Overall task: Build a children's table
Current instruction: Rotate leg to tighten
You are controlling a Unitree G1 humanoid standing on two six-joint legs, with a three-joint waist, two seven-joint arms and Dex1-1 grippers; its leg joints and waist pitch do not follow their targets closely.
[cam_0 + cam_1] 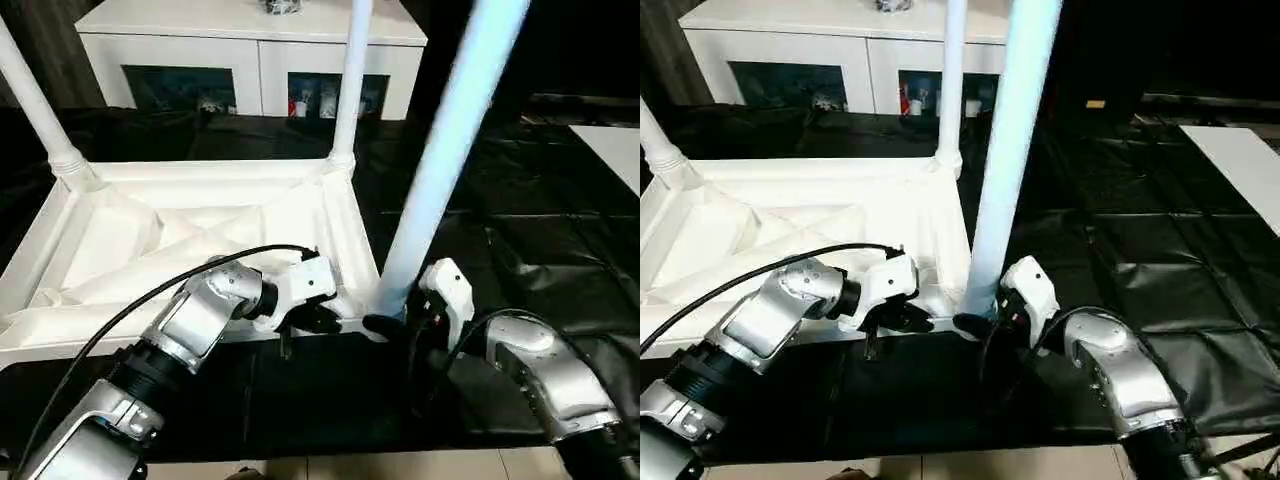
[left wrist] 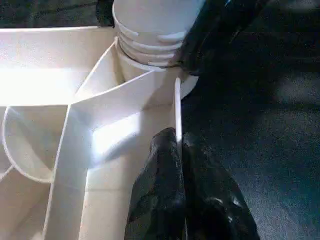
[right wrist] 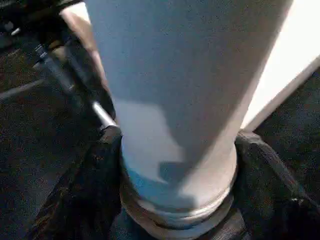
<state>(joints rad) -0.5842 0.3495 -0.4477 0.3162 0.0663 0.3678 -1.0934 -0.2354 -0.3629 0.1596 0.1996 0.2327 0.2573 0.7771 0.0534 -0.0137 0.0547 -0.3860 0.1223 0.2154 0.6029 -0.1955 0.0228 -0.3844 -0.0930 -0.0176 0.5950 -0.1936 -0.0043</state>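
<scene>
My left gripper (image 1: 300, 322) pinches the near rim of the upturned tabletop (image 1: 200, 235) on the black mat: stiff, light plastic, best held by its thin wall. My right gripper (image 3: 175, 200) straddles the base of the near-corner leg (image 1: 450, 150), fingers around it (smooth, likely slippery). I count three legs standing, one tabletop.
</scene>
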